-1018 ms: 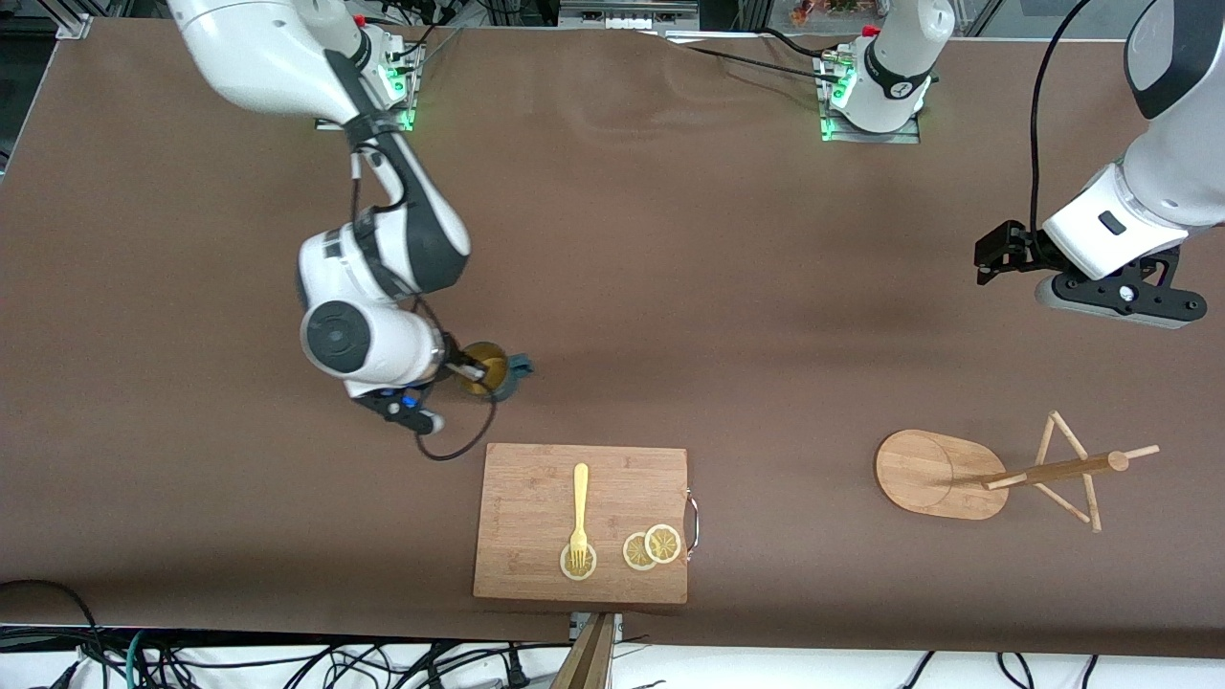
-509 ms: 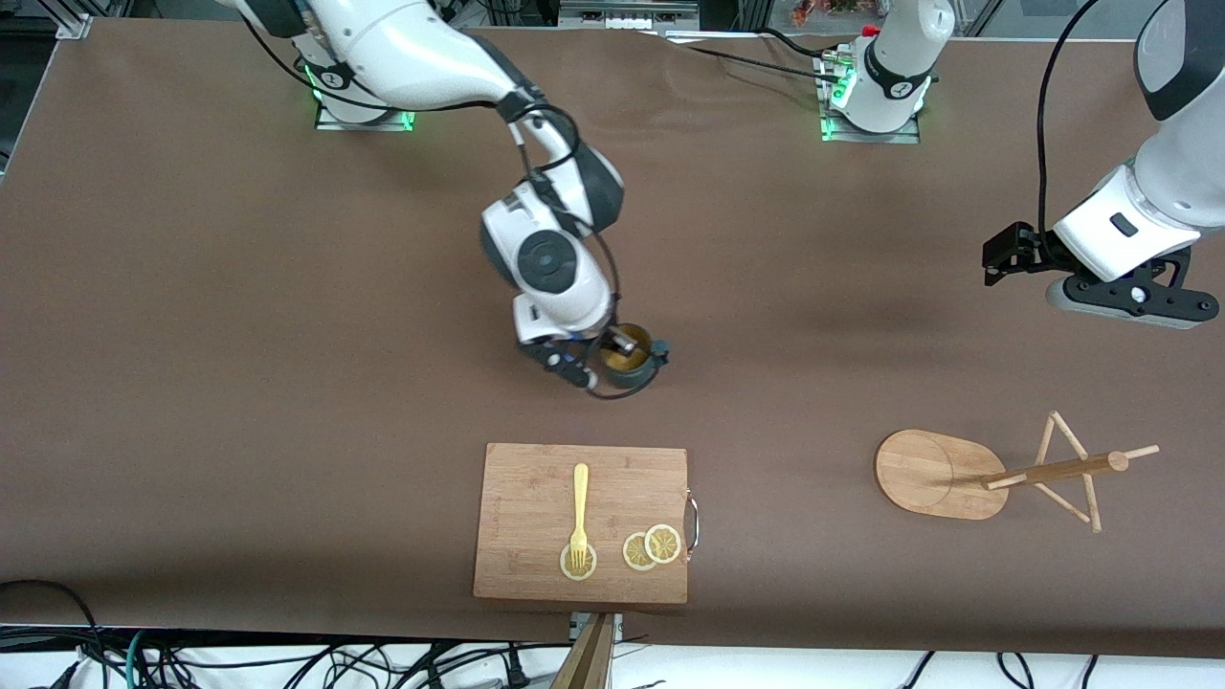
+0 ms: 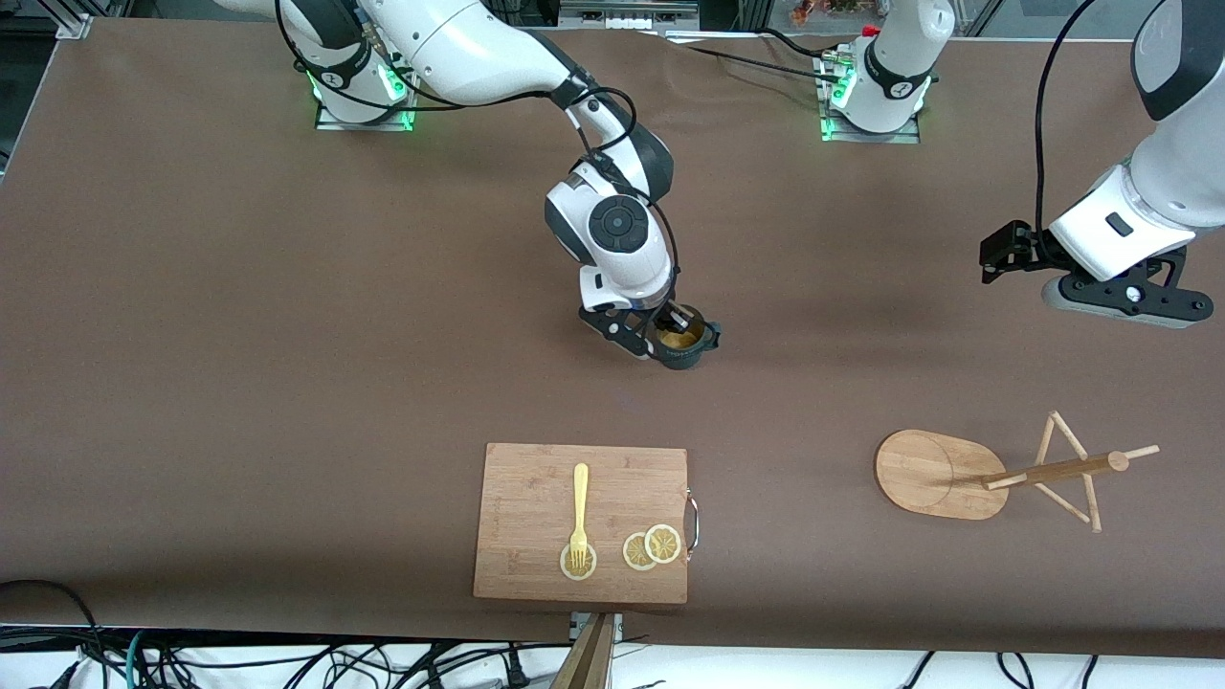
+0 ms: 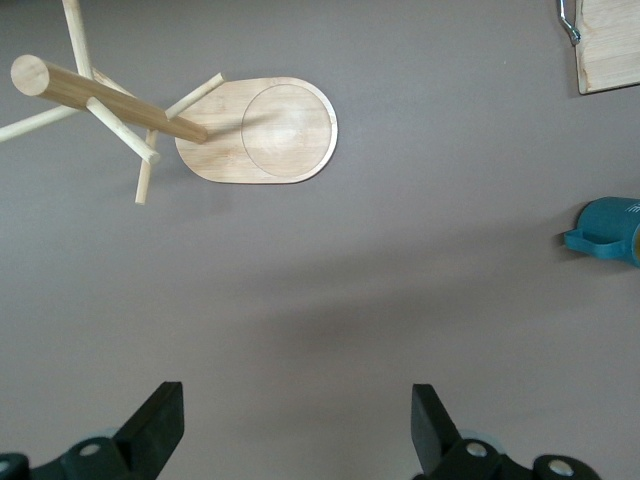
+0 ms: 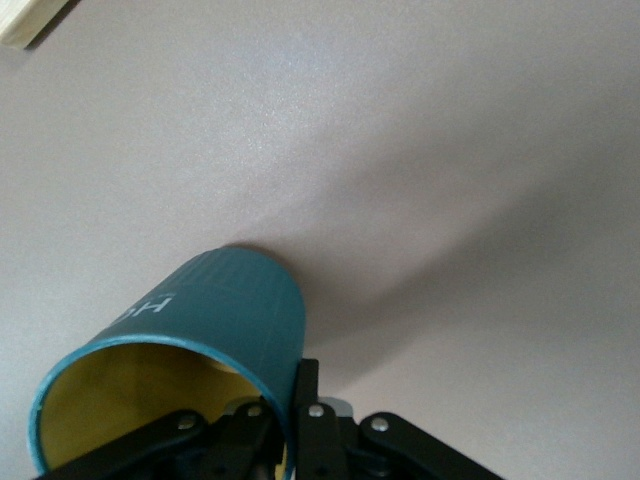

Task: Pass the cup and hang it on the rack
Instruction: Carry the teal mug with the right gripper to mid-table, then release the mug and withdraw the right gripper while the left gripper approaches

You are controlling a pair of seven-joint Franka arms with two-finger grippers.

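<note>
My right gripper (image 3: 670,337) is shut on the rim of the dark teal cup (image 3: 683,344), one finger inside its yellowish hollow and one outside. It holds the cup over the middle of the table. In the right wrist view the cup (image 5: 190,350) fills the lower part, pinched at its wall by the gripper (image 5: 290,405). The bamboo rack (image 3: 1014,471) lies toward the left arm's end of the table. My left gripper (image 3: 1005,251) is open and empty, up in the air over bare table. The left wrist view shows the rack (image 4: 200,125) and the cup's handle (image 4: 605,230).
A bamboo cutting board (image 3: 582,522) with a yellow fork (image 3: 579,512) and lemon slices (image 3: 651,547) lies near the front edge, nearer to the front camera than the cup. The brown table mat stretches between cup and rack.
My right arm has carried the cup from the right arm's end toward the middle of the table. The left gripper has barely moved.
</note>
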